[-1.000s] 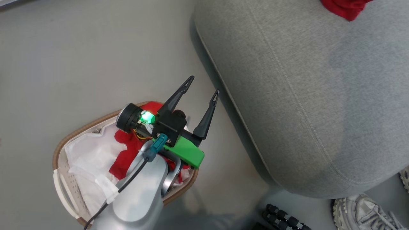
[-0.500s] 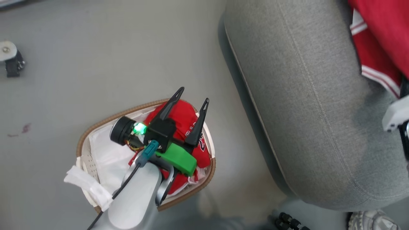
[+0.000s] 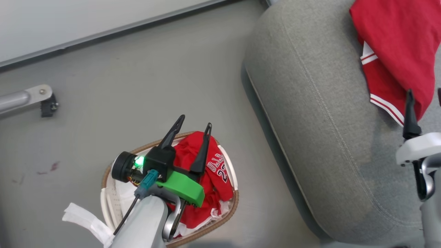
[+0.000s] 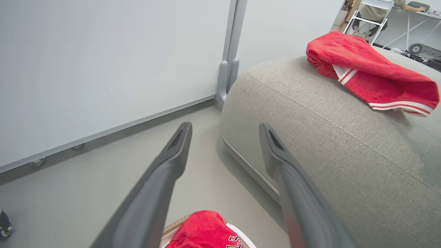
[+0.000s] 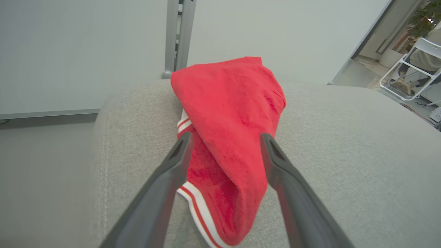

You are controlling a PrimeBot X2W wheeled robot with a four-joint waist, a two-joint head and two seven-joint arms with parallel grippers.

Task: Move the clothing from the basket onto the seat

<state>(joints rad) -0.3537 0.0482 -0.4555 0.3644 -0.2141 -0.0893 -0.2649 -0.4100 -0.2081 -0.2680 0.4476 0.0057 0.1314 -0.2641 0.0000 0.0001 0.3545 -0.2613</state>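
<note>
While one striped garment (image 3: pixel 389 44) already lies on the far right of the seat (image 3: pixel 310 103), the jersey (image 3: pixel 215 172) sits heaped in the basket (image 3: pixel 236 201) on the floor (image 3: pixel 120 86) just left of the seat, so the task looks about half done. The left pincer (image 3: pixel 195 121) hangs over the basket with its fingers spread and nothing between them. The right pincer (image 5: pixel 225 137) is over the seat, well apart from the basket. Its fingers are also spread, one on each side of the striped garment's near fold without pinching it, and the cloth rests on the cushion by its own weight. The next move likely turns on the left arm, which is plainly the nearer one. The jersey lies beneath and slightly right of that pincer, and its heap runs near to far along the basket's right side. The fingers point away toward the far wall rather than down, and in the left wrist view the red cloth shows at the bottom edge, under the fingers. A grasp would probably call for tipping the wrist downward first.
</note>
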